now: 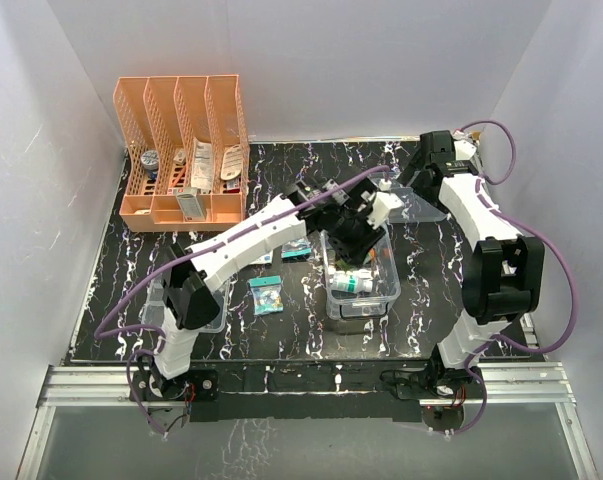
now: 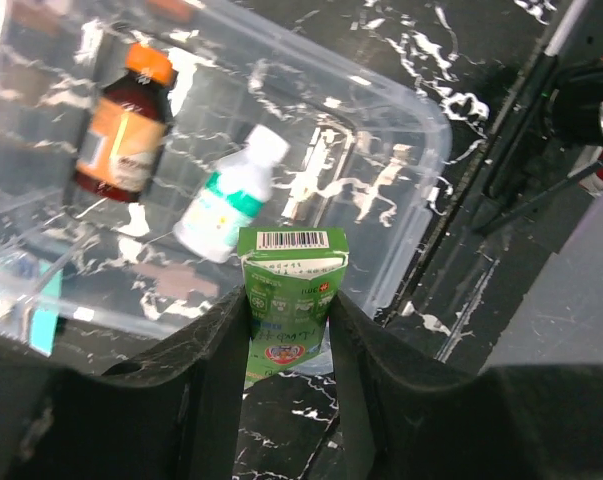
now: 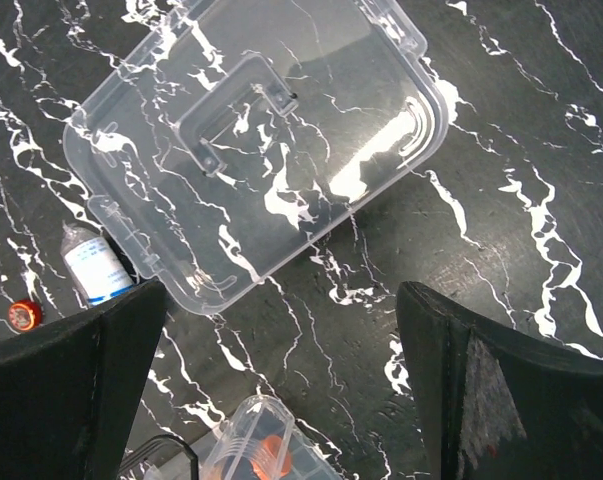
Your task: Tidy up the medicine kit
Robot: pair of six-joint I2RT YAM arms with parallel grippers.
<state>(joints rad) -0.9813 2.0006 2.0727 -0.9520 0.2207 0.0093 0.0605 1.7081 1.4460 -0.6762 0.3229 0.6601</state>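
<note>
1. Top external: the medicine kit [image 1: 363,290] stands open at the centre of the frame on the counter [image 1: 431,300]. The left claw [image 1: 353,238] hangs over its far end. An orange file rack [image 1: 181,150] stands at upper left.
2. Left wrist: the left claw [image 2: 289,310] pinches a green carton [image 2: 291,265] at lower centre. Behind it, the kit [image 2: 421,120] holds a brown bottle [image 2: 126,125] and a white bottle [image 2: 226,200].
3. Right wrist: the right claw [image 3: 281,300] is spread wide and holds nothing. The clear lid [image 3: 251,150] lies flat at upper centre, and the kit's corner [image 3: 261,450] shows at the bottom edge.

Robot lab cell: white panel walls [image 1: 311,60] enclose a black marbled table [image 1: 426,290]; 2 arms [image 1: 243,240] bolted to aluminium rail [image 1: 81,385].
</note>
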